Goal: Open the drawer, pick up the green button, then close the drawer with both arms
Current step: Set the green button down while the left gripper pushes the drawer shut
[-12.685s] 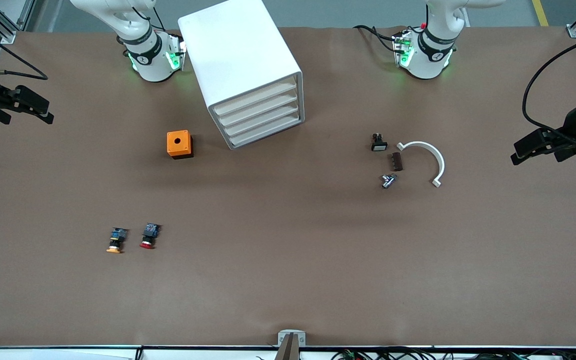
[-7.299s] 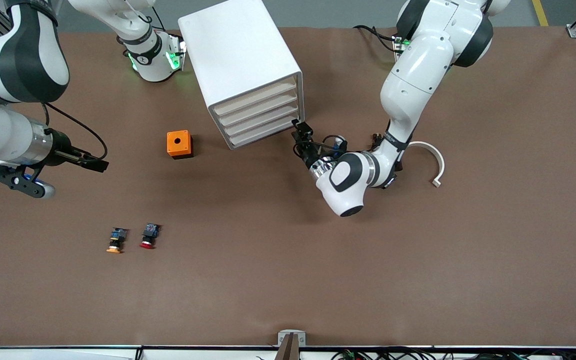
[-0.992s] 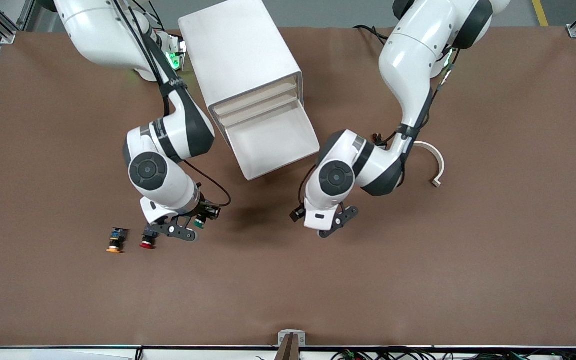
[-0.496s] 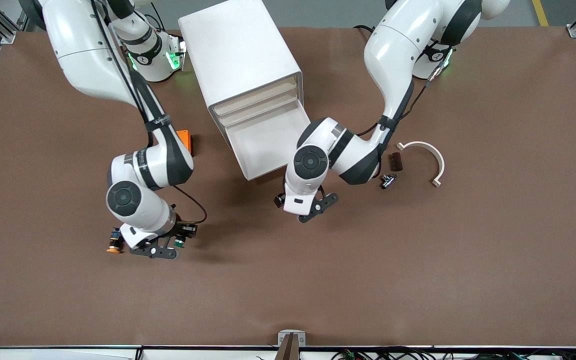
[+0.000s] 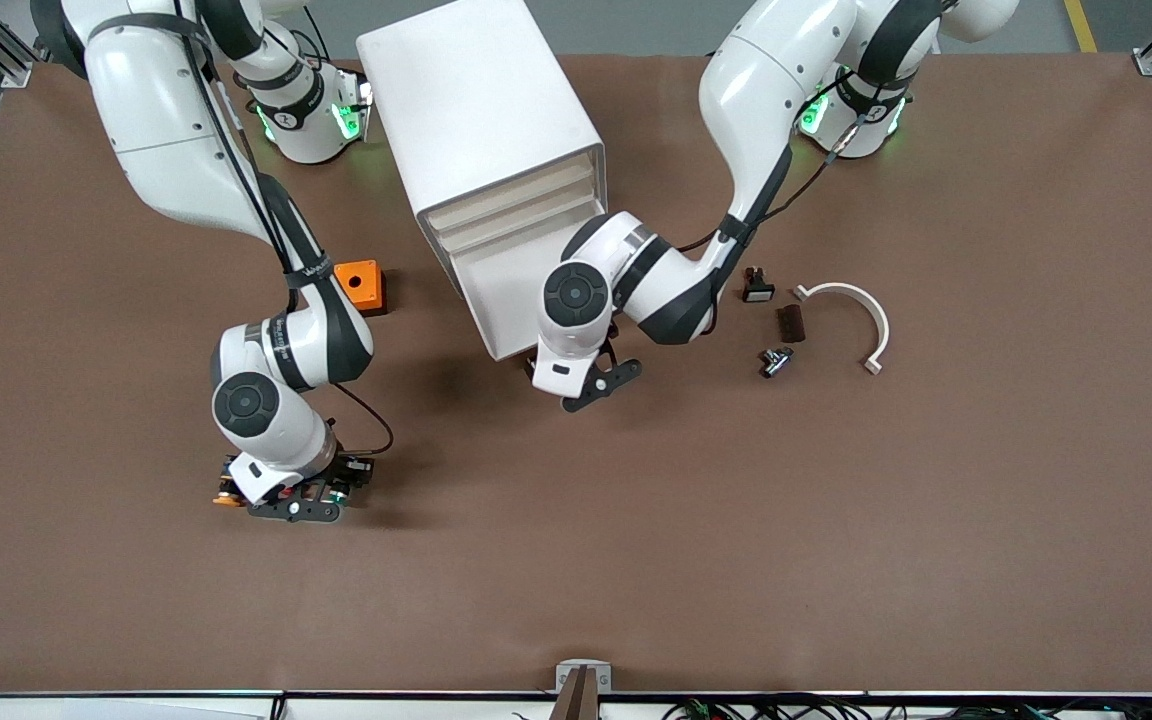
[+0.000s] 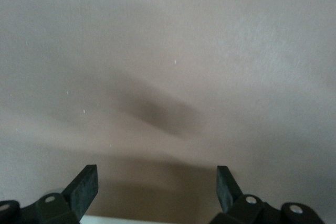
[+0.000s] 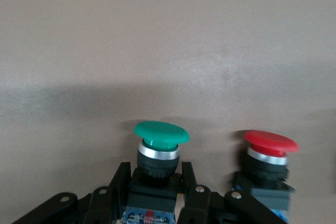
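Since half a second ago the right gripper (image 7: pixel 157 195) has sunk lower, clamping the button (image 7: pixel 160 153) beside the red-capped button (image 7: pixel 269 156). The left gripper (image 5: pixel 586 380), fingers spread, now hangs at the open drawer (image 5: pixel 496 300).

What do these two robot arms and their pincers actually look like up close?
Both arms are glossy white rounded shells with black bands at the joints and round dark caps on the elbows. Thin black cables run along them, and green lights glow at the bases. The left gripper and right gripper are black, each with two flat fingers fixed by small silver screws.
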`<action>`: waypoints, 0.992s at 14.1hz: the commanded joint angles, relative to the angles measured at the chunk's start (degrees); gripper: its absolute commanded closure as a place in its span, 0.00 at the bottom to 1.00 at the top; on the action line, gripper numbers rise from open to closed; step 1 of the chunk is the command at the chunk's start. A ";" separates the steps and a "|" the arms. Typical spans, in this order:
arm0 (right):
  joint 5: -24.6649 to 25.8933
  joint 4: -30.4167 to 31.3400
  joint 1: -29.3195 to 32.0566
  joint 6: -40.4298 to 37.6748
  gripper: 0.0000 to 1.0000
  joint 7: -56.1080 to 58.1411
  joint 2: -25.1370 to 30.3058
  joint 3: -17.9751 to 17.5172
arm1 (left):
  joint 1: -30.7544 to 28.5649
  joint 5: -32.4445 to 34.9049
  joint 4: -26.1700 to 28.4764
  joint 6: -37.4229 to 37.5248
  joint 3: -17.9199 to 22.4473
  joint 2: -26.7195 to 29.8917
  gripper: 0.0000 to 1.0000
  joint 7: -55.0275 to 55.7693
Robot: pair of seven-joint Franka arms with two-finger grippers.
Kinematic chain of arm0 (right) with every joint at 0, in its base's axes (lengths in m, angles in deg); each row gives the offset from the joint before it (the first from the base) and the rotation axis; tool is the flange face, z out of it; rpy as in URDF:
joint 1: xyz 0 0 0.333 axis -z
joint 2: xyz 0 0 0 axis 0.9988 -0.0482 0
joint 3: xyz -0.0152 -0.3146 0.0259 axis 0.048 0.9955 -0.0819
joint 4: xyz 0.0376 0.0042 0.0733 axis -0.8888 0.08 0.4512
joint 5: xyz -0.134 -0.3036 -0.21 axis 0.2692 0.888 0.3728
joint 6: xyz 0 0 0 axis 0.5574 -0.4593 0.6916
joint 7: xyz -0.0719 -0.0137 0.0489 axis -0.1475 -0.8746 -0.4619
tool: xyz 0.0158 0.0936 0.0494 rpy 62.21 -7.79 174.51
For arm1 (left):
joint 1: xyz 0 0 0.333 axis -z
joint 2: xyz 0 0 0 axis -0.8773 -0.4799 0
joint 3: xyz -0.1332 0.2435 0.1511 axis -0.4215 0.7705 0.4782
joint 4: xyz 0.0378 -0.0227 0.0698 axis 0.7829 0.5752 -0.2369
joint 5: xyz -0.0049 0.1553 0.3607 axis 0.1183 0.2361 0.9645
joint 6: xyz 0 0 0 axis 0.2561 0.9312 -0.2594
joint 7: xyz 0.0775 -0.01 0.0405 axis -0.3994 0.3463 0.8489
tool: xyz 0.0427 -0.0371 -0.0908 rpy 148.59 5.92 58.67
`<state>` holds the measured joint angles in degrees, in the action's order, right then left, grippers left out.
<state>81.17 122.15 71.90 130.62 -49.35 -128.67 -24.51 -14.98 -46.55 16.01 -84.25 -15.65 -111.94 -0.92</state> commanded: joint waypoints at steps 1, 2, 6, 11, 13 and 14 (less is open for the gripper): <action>1.48 -0.43 0.31 1.23 1.00 1.53 -0.75 -0.92 | 1.91 0.58 2.44 -0.06 0.10 1.55 0.01 1.73; 1.48 -0.35 0.23 1.23 0.97 1.53 -0.84 -0.83 | 1.91 0.31 2.97 0.02 -0.34 2.16 0.01 1.91; 1.04 -0.87 0.93 0.27 0.00 1.44 -0.23 -1.01 | 1.82 0.22 3.06 0.38 -3.41 2.43 0.01 3.84; 1.04 -5.18 0.84 -15.26 0.00 2.14 4.42 -1.10 | 1.65 -5.74 3.07 0.55 -5.27 2.17 0.01 5.07; 0.95 -5.18 1.89 -21.24 0.00 5.29 8.11 -1.01 | 1.74 -8.81 3.06 0.55 -5.35 2.08 0.01 4.99; 0.69 -5.18 3.20 -24.92 0.00 6.96 10.04 -1.09 | 1.82 -10.05 3.15 0.64 -5.35 1.91 0.01 4.99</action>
<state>81.45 115.59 72.29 110.86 -45.66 -123.26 -24.63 -13.21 -53.98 17.45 -84.06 -20.75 -111.43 3.50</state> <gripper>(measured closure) 0.000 0.004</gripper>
